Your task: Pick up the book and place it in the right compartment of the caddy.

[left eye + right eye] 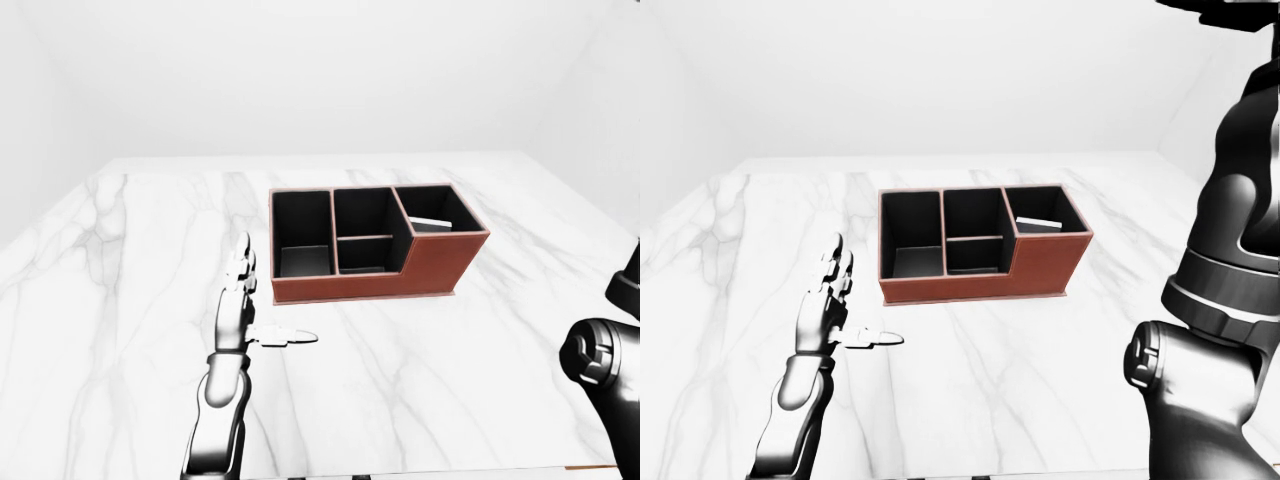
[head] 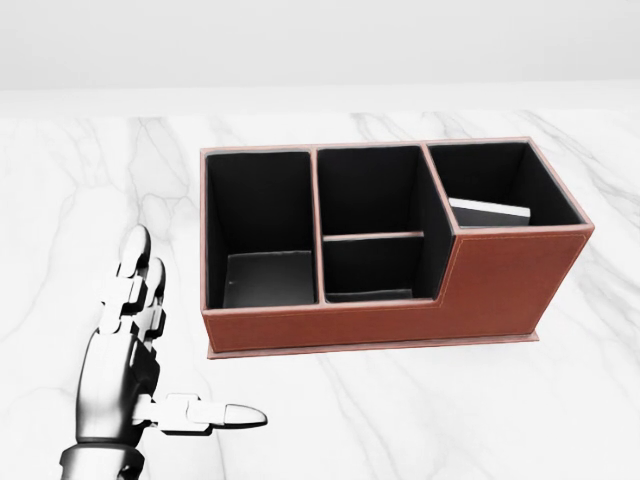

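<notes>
Book inside caddy right compartment, well right of left hand, fingers spread, empty.

Table: I see bare marble all round the caddy, with wide room below it and to its left in the head view.
Left hand: fingers spread and holding nothing, it stands apart from the caddy's left wall, with a strip of bare marble between.
Left compartment: open from above, walls all round.
Middle compartments: a crosswise divider splits them in two.
Right compartment: tall walls; the book lies tilted inside, taking up the lower part.
Right arm: it fills the right edge of the right-eye view, well apart from the caddy.
</notes>
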